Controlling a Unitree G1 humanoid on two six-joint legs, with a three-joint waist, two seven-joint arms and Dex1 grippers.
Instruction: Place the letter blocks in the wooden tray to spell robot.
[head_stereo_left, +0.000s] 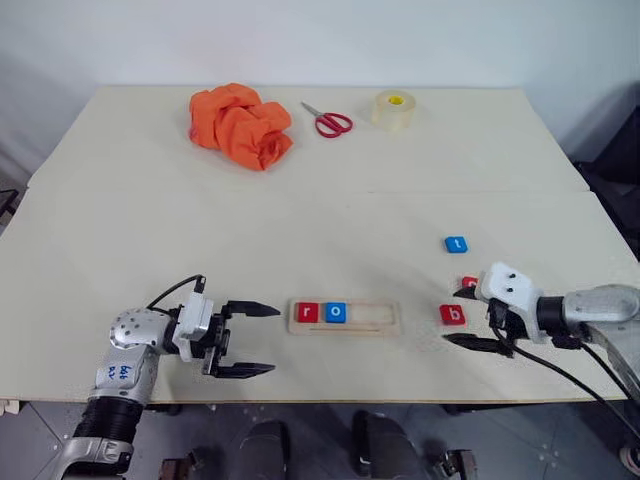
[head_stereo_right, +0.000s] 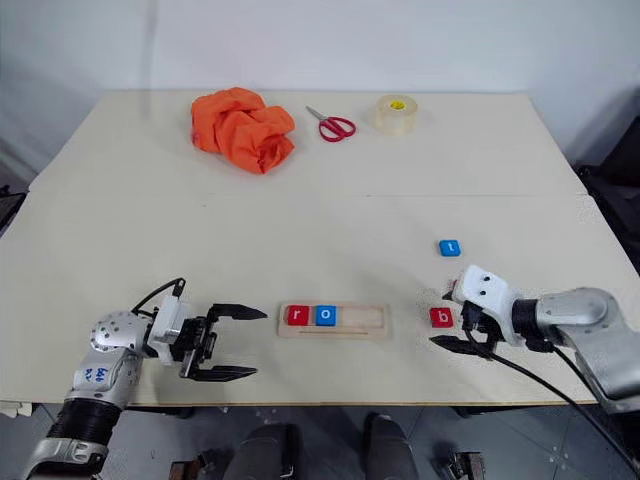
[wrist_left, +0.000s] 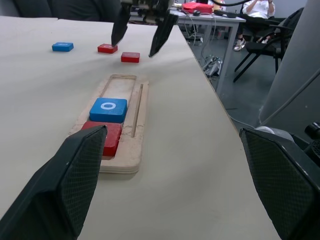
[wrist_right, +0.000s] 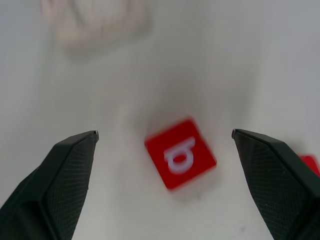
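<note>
Near the front edge of the counter (head_stereo_left: 120, 230) lay the wooden tray (head_stereo_left: 345, 317), its long axis running side to side across the robot's view, parallel to that edge. Its leftmost two places held a red "r" block (head_stereo_left: 307, 312) and a blue "o" block (head_stereo_left: 335, 312), side by side with a small gap between them, letters upright toward the robot; the remainder of the recess lay bare, with a thin groove along the near side.

To the right of the tray, a red "b" block (head_stereo_left: 452, 314) sat flat on the counter, turned somewhat askew in the right wrist view. Just behind it, another red block (head_stereo_left: 468, 283) was mostly covered by the right wrist housing, so its letter could not be read. Farther back lay a blue "t" block (head_stereo_left: 456, 244), slightly rotated.

The right hand (head_stereo_left: 470, 318) hovered at the "b" block with its fingers spread wide on either side, gripping nothing. The left hand (head_stereo_left: 250, 340) sat left of the tray, pointing toward it, fingers likewise spread and empty.

Along the far side of the counter lay a crumpled orange cloth (head_stereo_left: 240, 125), red-handled scissors (head_stereo_left: 328, 121) and a roll of clear tape (head_stereo_left: 393, 110).
</note>
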